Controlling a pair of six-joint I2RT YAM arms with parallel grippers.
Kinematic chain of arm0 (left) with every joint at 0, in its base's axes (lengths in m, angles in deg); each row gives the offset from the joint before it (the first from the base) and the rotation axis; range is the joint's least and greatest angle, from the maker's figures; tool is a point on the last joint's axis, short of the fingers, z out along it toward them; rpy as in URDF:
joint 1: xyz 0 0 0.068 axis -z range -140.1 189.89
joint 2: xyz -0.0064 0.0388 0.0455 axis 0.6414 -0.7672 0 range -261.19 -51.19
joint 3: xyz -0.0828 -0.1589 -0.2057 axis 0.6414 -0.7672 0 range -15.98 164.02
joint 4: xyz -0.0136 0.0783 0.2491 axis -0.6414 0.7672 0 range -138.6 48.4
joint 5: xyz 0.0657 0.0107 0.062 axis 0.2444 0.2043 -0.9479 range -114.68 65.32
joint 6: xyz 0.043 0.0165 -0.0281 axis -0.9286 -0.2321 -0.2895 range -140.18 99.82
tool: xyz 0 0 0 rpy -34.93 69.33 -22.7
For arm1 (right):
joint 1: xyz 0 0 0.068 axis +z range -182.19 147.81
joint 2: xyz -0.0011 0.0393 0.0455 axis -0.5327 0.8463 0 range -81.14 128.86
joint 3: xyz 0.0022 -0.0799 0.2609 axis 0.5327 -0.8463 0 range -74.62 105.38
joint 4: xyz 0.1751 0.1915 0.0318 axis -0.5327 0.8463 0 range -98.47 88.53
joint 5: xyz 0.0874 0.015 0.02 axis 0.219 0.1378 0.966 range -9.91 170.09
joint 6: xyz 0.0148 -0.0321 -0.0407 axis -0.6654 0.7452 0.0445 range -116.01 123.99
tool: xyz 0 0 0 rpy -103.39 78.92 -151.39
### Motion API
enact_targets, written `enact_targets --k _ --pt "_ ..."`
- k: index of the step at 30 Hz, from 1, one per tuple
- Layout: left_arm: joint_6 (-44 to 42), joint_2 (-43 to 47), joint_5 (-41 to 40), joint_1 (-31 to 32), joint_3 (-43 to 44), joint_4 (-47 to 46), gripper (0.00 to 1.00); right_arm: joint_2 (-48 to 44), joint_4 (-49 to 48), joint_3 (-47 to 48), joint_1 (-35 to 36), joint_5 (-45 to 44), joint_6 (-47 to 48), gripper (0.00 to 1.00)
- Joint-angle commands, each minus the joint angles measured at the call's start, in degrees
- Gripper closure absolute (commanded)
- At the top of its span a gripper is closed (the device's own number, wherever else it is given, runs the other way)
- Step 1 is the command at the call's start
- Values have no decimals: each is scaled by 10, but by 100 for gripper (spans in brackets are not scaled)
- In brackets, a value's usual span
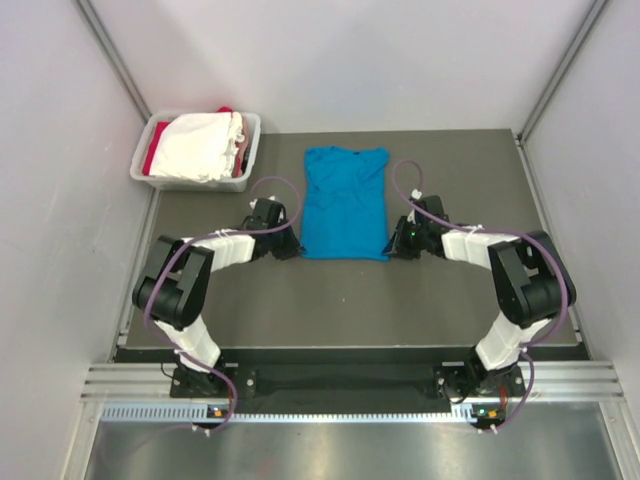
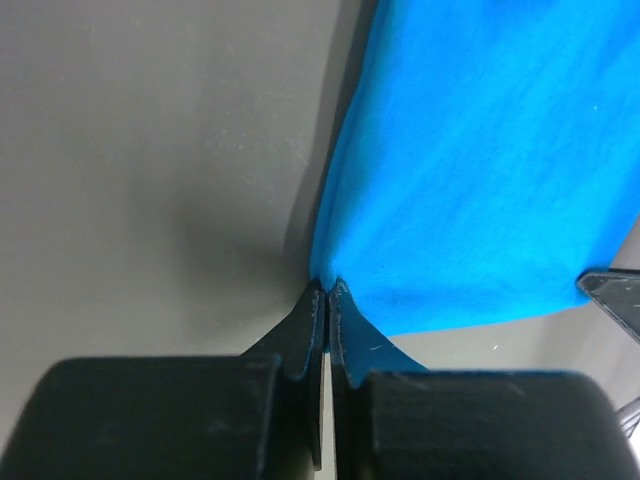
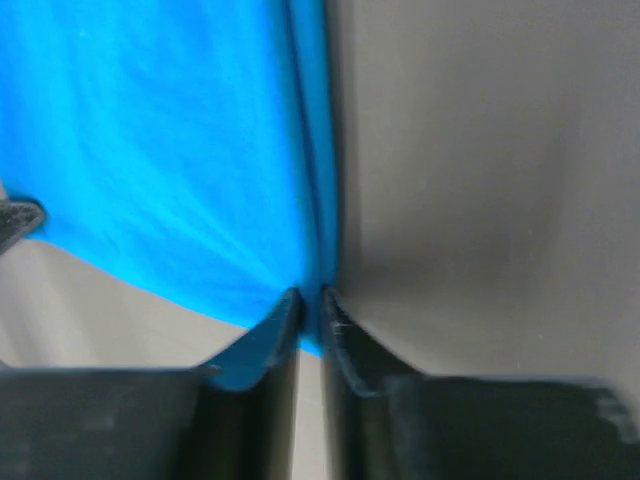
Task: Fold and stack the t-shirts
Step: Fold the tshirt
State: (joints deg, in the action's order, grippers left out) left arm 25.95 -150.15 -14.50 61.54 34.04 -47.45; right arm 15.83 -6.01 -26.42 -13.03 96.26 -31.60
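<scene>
From above, the blue t-shirt [image 1: 345, 203] lies flat on the dark desk [image 1: 450, 300] between the left pincer [image 1: 287, 243] and right pincer [image 1: 397, 243], stretching away from both. The left wrist view shows its pincer clamped on the soft, matte hem corner. The right wrist view shows the same pinch on the doubled side edge; lifting both evenly should keep the cloth taut.

- blue t-shirt [image 1: 345, 205] lies flat at frame centre on the dark table [image 1: 350, 300], collar toward the top
- left gripper [image 1: 288, 244] low at the shirt's lower left corner, at the hem
- right gripper [image 1: 398, 242] low at the lower right corner, at the hem
- pale tub [image 1: 247, 152] in the upper left, holding a crumpled white garment [image 1: 200, 145]
- red garment [image 1: 150, 158] shows at the tub's left side
</scene>
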Motion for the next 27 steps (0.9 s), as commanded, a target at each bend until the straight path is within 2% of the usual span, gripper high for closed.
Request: enact_targets --k 1,2,6,11,17,20,24,27 --pt "-6 3 -13 1 -9 20 100 7 17 -27 11 -10 1 96" --pt "-6 10 -16 3 -13 25 100 4 20 -32 12 -9 3 100" --pt "-1 80 -67 34 -46 71 100 -42 56 -76 18 -2 20 100" --pt "36 178 -93 79 -118 117 100 -128 111 -143 27 3 28 100" --pt "145 295 -139 210 -167 183 100 -254 184 -219 40 30 9 100" --pt "199 358 -182 259 -157 246 100 -354 250 -218 51 24 -6 100" --pt "230 428 -250 285 -93 324 100 -429 321 -173 54 -3 -13 100" --pt "218 443 -298 285 -48 358 100 -434 344 -125 55 -9 -16 100"
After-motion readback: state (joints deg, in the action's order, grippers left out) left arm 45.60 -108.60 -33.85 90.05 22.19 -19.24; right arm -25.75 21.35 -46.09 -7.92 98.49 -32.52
